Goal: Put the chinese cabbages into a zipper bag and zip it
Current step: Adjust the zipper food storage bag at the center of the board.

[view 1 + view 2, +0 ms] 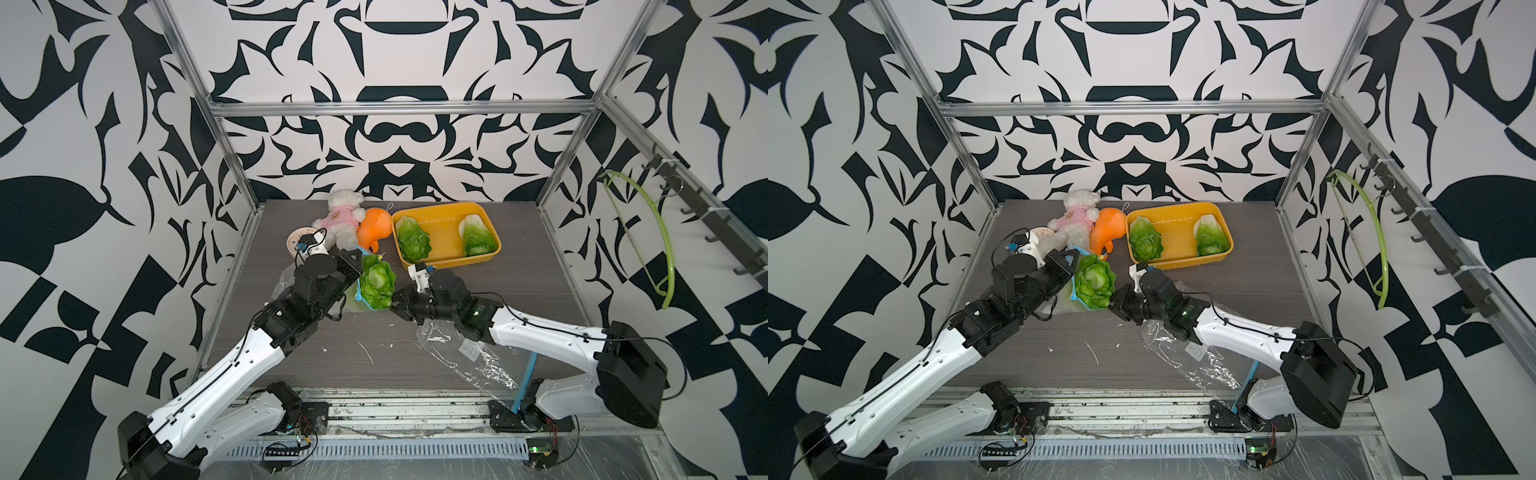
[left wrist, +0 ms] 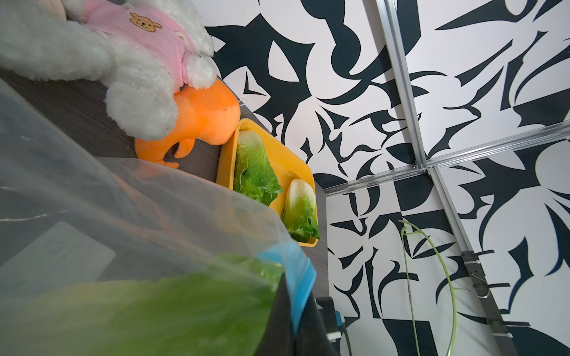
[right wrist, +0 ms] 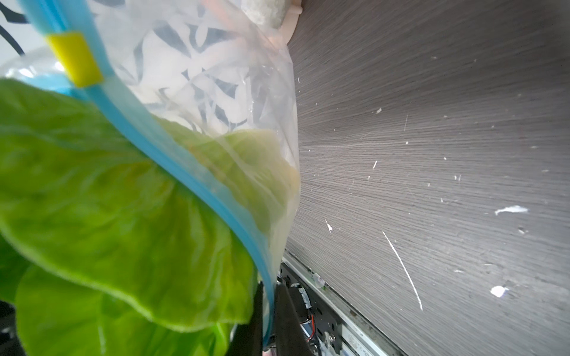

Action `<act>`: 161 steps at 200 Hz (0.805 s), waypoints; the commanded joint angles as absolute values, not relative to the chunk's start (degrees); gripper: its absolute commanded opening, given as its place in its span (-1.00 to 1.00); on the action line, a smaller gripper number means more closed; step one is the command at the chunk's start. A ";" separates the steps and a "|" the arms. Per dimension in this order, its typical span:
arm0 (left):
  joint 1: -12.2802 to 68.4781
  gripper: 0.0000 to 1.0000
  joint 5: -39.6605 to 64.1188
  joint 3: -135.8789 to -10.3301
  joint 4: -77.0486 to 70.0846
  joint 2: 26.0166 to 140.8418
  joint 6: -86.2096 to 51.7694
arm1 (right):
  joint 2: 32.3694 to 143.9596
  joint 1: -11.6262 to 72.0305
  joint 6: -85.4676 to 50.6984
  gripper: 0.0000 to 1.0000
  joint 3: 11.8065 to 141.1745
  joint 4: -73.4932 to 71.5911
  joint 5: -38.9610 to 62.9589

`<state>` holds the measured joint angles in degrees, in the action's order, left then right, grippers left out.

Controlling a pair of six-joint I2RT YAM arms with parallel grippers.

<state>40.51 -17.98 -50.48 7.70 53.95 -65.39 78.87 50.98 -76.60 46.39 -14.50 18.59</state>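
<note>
**Right wrist view: gripper clamped on the bag's zipper rim, one cabbage half inside**

Seen from the right wrist, the right gripper (image 3: 268,311) is closed on the blue zipper rim (image 3: 185,172) of the clear zipper bag (image 3: 234,92). A yellow slider (image 3: 74,58) sits further along that rim. In a top view the left gripper (image 1: 353,267) is closed on the opposite side of the mouth, so the bag is held between the two arms over the bench (image 1: 353,374). Whether its bottom rests there cannot be told.

One chinese cabbage (image 1: 377,283) sits in the bag, pale stem end down inside and crinkled leaves spilling over the rim. Its long axis looks steeply tilted, leaf end toward the overhead camera. A second cabbage (image 1: 412,240) and a third cabbage (image 1: 478,237) lie apart in the yellow tray (image 1: 453,261). Their stem ends point to the back wall and their long axes run front to back.

The step in hand appears to be seating this first cabbage. It would go best with both sides of the mouth held apart while the cabbage slides stem-first until its leaves sit below the zipper. Leaves lying across the track would likely stop it closing.
</note>
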 commanded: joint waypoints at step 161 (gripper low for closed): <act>40.57 -1.00 -21.95 -57.27 18.51 48.51 -54.96 | 76.21 50.89 -52.65 -1.00 79.11 20.26 12.92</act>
